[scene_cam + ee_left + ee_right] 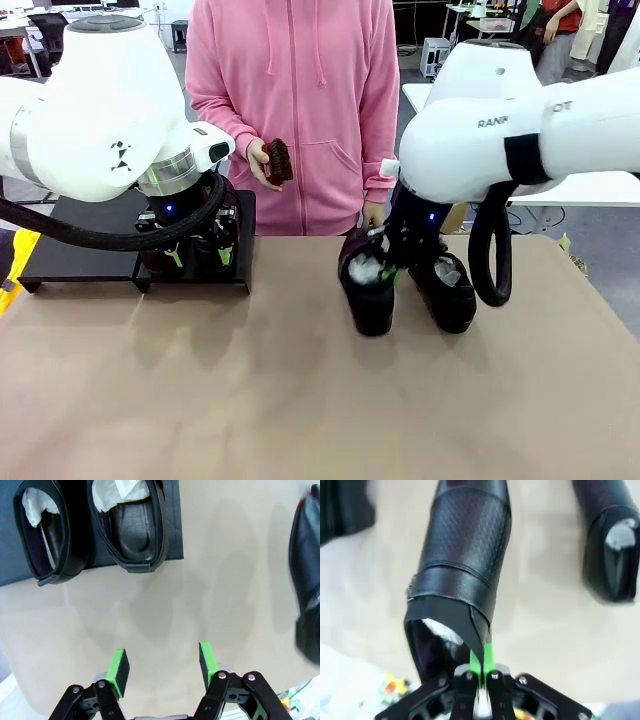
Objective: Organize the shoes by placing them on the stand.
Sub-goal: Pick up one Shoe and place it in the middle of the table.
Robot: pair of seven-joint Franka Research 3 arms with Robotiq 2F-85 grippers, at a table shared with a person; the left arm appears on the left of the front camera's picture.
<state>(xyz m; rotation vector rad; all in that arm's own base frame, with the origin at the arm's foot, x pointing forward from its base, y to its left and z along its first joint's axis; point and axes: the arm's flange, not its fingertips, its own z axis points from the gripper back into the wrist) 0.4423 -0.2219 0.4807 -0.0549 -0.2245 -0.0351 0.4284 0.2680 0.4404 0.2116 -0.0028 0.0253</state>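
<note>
Two glossy black shoes (135, 530) with white paper inside stand side by side on the matte-black stand (80, 250). My left gripper (162, 669) hovers open over the bare table just off the stand's edge (174, 525), and it hangs high in front of those shoes (190, 255). My right gripper (482, 667) is shut on the rim of a third shoe (465, 565) at mid table (368, 290). The fourth shoe (445, 290) rests right beside it on the table (610, 545).
A person in a pink hoodie (300, 100) stands at the far edge holding a small brown brush (278, 160). The tan tabletop (300, 400) stretches wide in front. The stand's left part (60, 240) is bare.
</note>
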